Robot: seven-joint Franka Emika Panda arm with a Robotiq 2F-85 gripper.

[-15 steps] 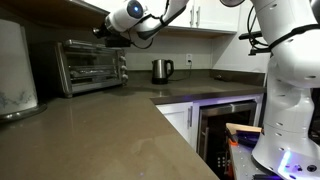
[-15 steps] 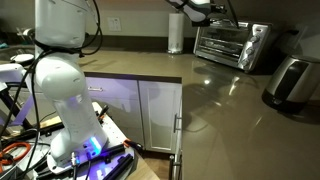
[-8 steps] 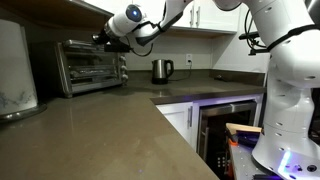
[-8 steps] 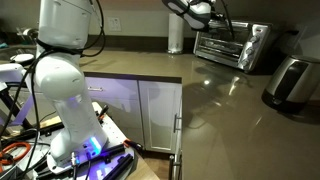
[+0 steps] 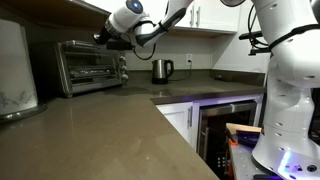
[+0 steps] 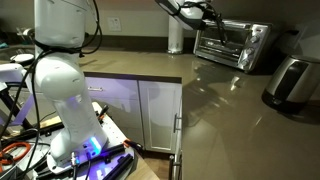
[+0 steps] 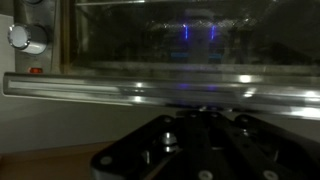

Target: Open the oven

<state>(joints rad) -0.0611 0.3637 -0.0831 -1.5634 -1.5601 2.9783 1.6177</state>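
The oven (image 5: 90,65) is a small steel toaster oven standing at the back of the counter; it shows in both exterior views (image 6: 232,45). My gripper (image 5: 103,37) is at the top front of the oven, by its bar handle (image 7: 160,90). In the wrist view the handle runs across the picture right at my gripper (image 7: 200,108), with the glass door (image 7: 180,35) behind it and a knob (image 7: 28,38) at the upper left. My fingertips are dark and blurred against the handle. They are closed but not gripping it.
A steel kettle (image 5: 161,70) stands further along the counter. A paper towel roll (image 5: 15,70) is near the camera. A built-in black glass-door unit (image 5: 225,130) sits under the counter. The paper towel roll (image 6: 176,35) stands beside the oven, the kettle on the other side.
My gripper has shifted slightly at the oven's top front edge, and the arm has swung a little sideways. The oven body has not moved.
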